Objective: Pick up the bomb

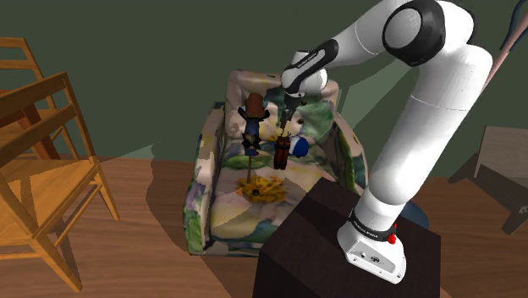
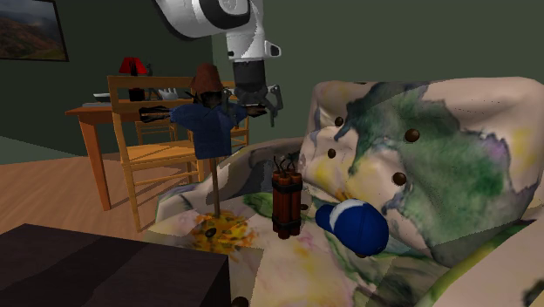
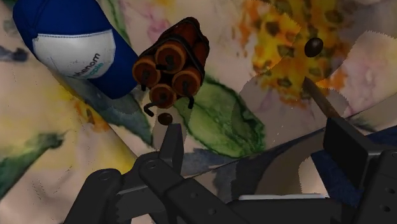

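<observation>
The bomb (image 2: 286, 202) stands upright on the sofa (image 2: 453, 166) seat, between a scarecrow (image 2: 209, 122) on the second exterior view's left and a blue cap (image 2: 353, 228) on its right. The claw (image 2: 255, 106) hangs above it, fingers wide apart, holding nothing.

In the shoulder view, light is coming from the 3 o'clock side, brightening the white arm (image 1: 427, 127) and throwing the armchair's (image 1: 228, 212) shadow across the floor (image 1: 152, 258) toward 9 o'clock. The green wall (image 1: 169, 51) is looking dim; edges are rendering crisp.
</observation>
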